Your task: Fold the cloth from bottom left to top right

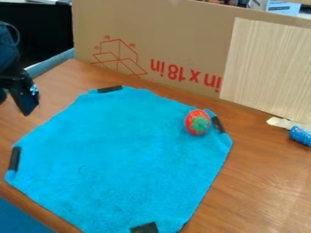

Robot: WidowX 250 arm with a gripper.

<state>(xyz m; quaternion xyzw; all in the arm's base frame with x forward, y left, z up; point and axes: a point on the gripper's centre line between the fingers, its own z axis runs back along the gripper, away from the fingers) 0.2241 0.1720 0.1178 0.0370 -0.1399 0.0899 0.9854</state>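
Note:
My gripper (25, 98) hangs at the upper left of the camera view, above the table and to the left of the cloth, touching nothing that I can see. The bright blue cloth (121, 154) lies spread flat on the wooden table, with black strips at its left, top, right and bottom corners. A red toy strawberry or tomato with a green top (197, 122) rests on the cloth near its right corner, beside the black strip (218, 124) there.
A cardboard panel (176, 41) stands along the table's back edge, with a pale wood-grain board (267, 68) against it at the right. A blue cylindrical object (300, 136) lies at the right edge. Brown tabletop (261, 182) extends right of the cloth.

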